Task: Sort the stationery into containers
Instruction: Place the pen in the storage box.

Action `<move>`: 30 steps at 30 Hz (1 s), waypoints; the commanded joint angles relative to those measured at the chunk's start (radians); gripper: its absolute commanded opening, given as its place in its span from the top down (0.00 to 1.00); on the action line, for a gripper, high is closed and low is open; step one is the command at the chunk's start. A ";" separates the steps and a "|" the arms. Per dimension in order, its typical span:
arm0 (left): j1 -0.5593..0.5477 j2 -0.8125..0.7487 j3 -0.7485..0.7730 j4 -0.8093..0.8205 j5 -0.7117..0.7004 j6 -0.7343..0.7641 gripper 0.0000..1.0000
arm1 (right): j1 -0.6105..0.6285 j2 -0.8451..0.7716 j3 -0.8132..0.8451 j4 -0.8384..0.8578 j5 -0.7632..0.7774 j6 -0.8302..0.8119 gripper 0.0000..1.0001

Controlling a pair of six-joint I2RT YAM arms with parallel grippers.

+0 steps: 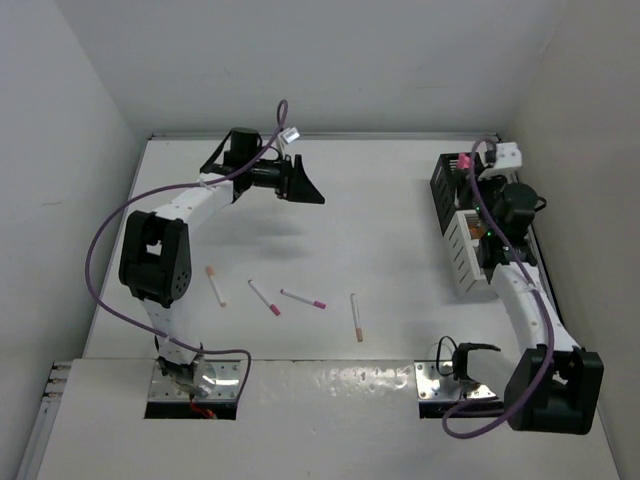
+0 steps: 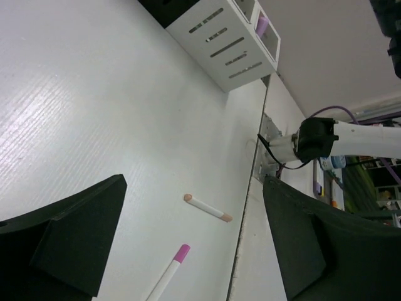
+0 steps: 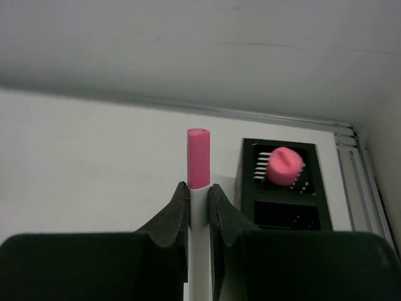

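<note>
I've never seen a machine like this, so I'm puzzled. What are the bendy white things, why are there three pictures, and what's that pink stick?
Those are two robot arms, the left arm and the right arm, bolted to a white table. One picture looks down from a camera above. The other two come from small cameras on the arms' wrists. Four thin white pens lie on the table. At its right edge stand a black holder and a white rack. The left gripper hangs open and empty. The right gripper pinches a pink-tipped pen near the black holder, which has a chunky pink piece inside.
</note>
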 commanded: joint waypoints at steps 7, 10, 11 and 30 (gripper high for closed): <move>-0.005 -0.029 -0.018 -0.009 -0.033 0.111 0.00 | -0.168 0.121 0.003 0.300 0.142 0.341 1.00; -0.005 -0.030 -0.025 0.008 -0.041 0.111 0.00 | -0.191 0.169 0.011 0.366 0.151 0.351 1.00; -0.007 -0.027 -0.025 0.007 -0.043 0.111 0.00 | -0.191 0.197 0.020 0.386 0.156 0.329 1.00; 0.000 -0.059 -0.050 -0.186 -0.207 0.341 0.00 | -0.229 0.482 0.092 0.468 0.116 0.228 0.94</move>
